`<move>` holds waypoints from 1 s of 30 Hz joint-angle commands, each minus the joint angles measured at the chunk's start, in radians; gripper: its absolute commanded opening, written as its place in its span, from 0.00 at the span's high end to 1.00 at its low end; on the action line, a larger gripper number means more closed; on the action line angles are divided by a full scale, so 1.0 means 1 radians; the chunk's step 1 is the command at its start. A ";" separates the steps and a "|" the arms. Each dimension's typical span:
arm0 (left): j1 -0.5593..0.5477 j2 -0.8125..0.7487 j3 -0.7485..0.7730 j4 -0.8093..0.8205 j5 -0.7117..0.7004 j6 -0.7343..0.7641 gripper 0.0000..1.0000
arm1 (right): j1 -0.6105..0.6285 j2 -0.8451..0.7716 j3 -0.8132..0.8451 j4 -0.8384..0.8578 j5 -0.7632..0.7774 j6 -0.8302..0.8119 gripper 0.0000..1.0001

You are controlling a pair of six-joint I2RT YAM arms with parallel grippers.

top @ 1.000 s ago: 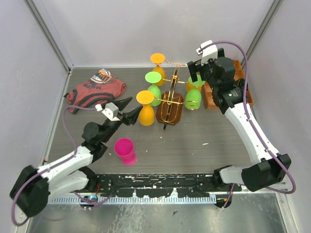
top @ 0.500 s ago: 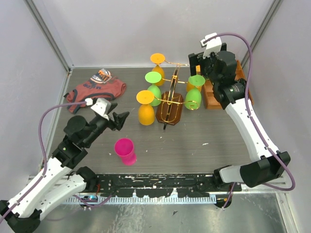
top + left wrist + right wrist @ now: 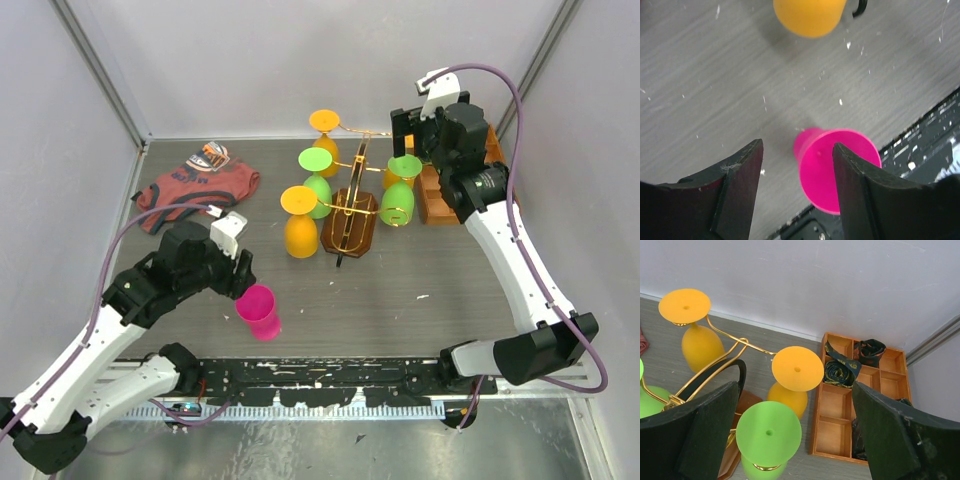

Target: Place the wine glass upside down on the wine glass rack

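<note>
The left gripper (image 3: 797,145) hovers with jaws apart and empty over the pink wine glass (image 3: 815,170), which rests on the table (image 3: 400,280), well apart from the wine glass rack (image 3: 350,215). The right gripper (image 3: 795,385) jaws are wide apart and empty. Risk: the glass sits off-centre between the jaws, so closing may topple it

Three orange plastic wine glasses (image 3: 300,238) (image 3: 323,120) (image 3: 797,368), two green ones (image 3: 318,190) (image 3: 398,205), one pink glass (image 3: 258,308) — six in all — plus one gold wire rack (image 3: 352,222), one orange-brown wooden compartment tray (image 3: 831,402), one crumpled red shirt (image 3: 195,188).
</note>
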 commanded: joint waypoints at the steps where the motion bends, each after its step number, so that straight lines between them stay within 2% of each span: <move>1: -0.001 0.007 0.062 -0.168 0.041 -0.002 0.36 | -0.002 -0.032 0.048 0.024 0.018 0.021 0.00; 7: 0.000 0.086 0.088 -0.190 0.051 0.004 0.36 | -0.001 -0.032 0.048 0.024 0.016 0.040 0.00; 15: -0.001 0.195 0.092 -0.198 0.059 0.025 0.43 | -0.002 -0.038 0.049 0.024 0.030 0.045 0.00; 30: 0.000 0.225 0.031 -0.143 0.115 0.030 0.67 | -0.002 -0.030 0.056 0.024 0.028 0.046 0.00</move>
